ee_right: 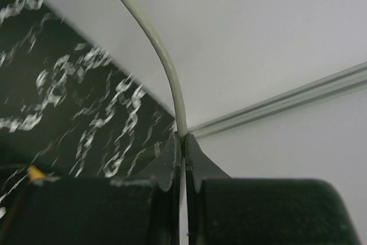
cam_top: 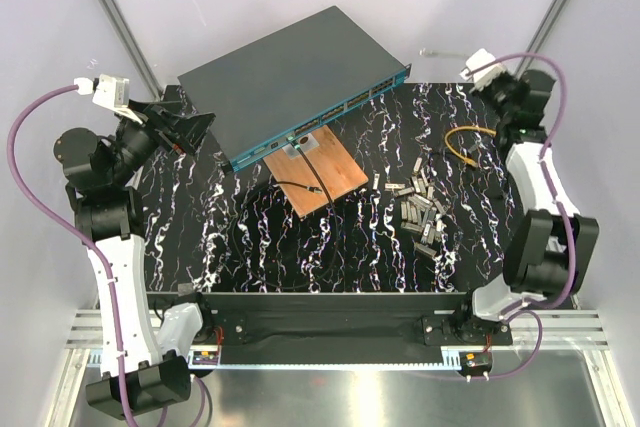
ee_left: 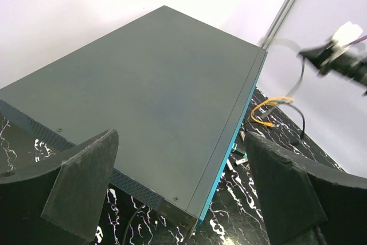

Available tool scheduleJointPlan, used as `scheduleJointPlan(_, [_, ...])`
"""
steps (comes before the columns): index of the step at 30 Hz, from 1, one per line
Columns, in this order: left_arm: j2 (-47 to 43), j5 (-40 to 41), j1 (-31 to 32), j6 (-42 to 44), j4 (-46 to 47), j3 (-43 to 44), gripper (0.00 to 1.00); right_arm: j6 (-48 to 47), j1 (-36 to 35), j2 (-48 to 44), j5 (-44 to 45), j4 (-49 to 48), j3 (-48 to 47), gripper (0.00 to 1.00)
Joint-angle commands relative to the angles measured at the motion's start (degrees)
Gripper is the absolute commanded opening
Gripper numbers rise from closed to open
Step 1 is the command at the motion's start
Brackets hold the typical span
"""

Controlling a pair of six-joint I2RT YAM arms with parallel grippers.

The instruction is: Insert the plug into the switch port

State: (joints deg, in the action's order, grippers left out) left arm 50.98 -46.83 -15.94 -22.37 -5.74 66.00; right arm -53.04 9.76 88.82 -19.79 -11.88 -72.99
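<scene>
Askew at the far side of the black marbled table (cam_top: pixel 300 247) lies the large flat dark-grey network switch (cam_top: pixel 290 72), its teal port edge just beside a small wooden board (cam_top: pixel 320 172). The left gripper (ee_left: pixel 180 142) gapes wide at the switch's left corner. The right gripper (ee_right: pixel 182 139), by the far right wall, is clamped on a thin pale cable (ee_right: pixel 165 64).

We saw white shells and black joints on the left arm (cam_top: pixel 115 267) and right arm (cam_top: pixel 535 182), a purple cable (cam_top: pixel 40 102) looping along each from a white connector (cam_top: pixel 108 90), and black wedge-shaped fingers (ee_left: pixel 80 185).
</scene>
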Motion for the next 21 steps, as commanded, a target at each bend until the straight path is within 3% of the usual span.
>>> scheduleJointPlan(1, [-1.1,0.9,0.3,0.9,3.2,1.5,0.98,-2.5,-0.1,5.3,4.3,-2.8,5.5,0.0])
scheduleJointPlan(5, [-1.3,0.9,0.5,1.1,3.1,1.2,0.98,-0.6,1.6,4.3,7.8,-6.9,4.1,0.0])
scheduleJointPlan(13, [-0.7,0.4,1.3,0.5,5.6,1.1,0.97,9.0,2.5,1.4,7.6,-0.6,-14.6,0.0])
scheduleJointPlan(16, [0.3,-2.0,1.4,1.6,5.6,2.8,0.97,15.4,2.5,-2.0,2.4,7.3,-19.2,0.0])
scheduleJointPlan(21, [2.0,-10.6,2.1,3.6,8.8,6.4,0.96,22.3,2.5,-10.8,-13.6,20.6,-19.1,0.0])
